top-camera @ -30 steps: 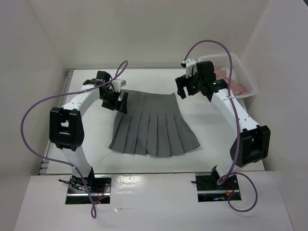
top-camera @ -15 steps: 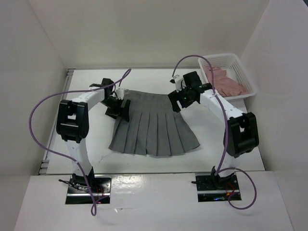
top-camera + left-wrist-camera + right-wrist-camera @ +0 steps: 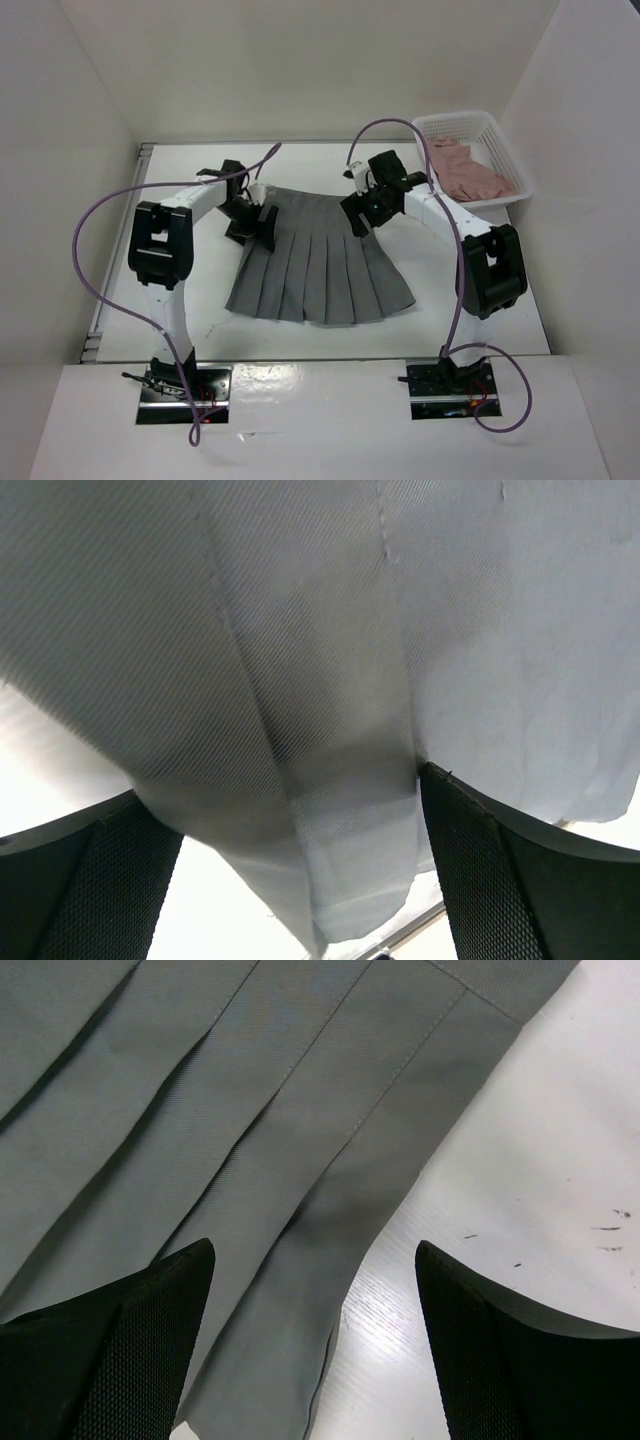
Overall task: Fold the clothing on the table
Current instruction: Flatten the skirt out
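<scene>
Skirt (image 3: 320,265) flat at the middle of the table (image 3: 470,300), waistband toward the far edge, hem toward the near edge. Left gripper (image 3: 255,222) at the waistband's left corner, jaws fully apart, fabric lying between the fingers (image 3: 100,890) but not pinched. Right gripper (image 3: 360,215) at the right corner, jaws wide, straddling the skirt's side edge, one finger over pleats and the other over bare table; it holds nothing.

Likely hazards: a jaw closing on the top layer or a single pleat only, so the skirt fans open on lifting. The right finger on bare table may slide past the edge and miss the cloth. Unequal bites at the two corners would skew the fold.
</scene>
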Robot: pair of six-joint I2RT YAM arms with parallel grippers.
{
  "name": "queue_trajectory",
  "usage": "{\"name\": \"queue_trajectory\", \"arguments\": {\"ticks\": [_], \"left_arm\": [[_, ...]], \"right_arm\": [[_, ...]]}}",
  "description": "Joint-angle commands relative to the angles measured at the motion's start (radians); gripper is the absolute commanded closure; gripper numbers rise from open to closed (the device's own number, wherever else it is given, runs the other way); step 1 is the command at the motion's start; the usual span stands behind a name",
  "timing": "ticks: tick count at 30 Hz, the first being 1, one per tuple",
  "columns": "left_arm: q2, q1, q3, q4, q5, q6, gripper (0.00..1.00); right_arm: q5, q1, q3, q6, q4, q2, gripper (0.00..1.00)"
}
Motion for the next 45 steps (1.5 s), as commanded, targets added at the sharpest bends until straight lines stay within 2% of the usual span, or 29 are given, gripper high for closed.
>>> {"name": "queue_trajectory", "arguments": {"ticks": [1,4,12,16,20,25,30,33,45], "left_arm": [[0.101,-0.022,0.016,0.041,-0.091,-0.003,0.00],[0.101,-0.022,0.059,0.041,-0.100,-0.003,0.00],[-0.060,-0.022,0.194,-0.004,-0.100,0.019,0.00],[-0.120,0.029,0.242,-0.034,-0.045,0.019,0.00],[-0.157,0.064,0.214,0.062,-0.013,0.019,0.00],[0.016,0.064,0.181,0.080,0.075,0.075,0.02],[0.063,0.073,0.180,0.102,0.155,0.173,0.10],[0.102,0.073,0.191,0.093,0.208,0.216,0.11],[0.167,0.136,0.245,0.168,0.313,0.181,0.10]], "right_arm": [[0.015,0.009,0.043,-0.015,-0.016,0.018,0.15],[0.034,0.019,0.043,-0.015,-0.007,0.027,0.15],[0.067,0.019,0.043,-0.025,0.012,0.008,0.15],[0.090,0.019,0.043,-0.025,0.032,-0.023,0.15],[0.116,-0.001,0.043,-0.034,0.058,-0.023,0.15],[0.074,-0.087,0.076,-0.043,0.079,0.034,0.18],[0.041,-0.133,0.086,-0.052,0.101,0.086,0.19],[0.018,-0.155,0.097,-0.052,0.125,0.106,0.19],[-0.044,-0.184,0.144,-0.061,0.165,0.202,0.23]]}}
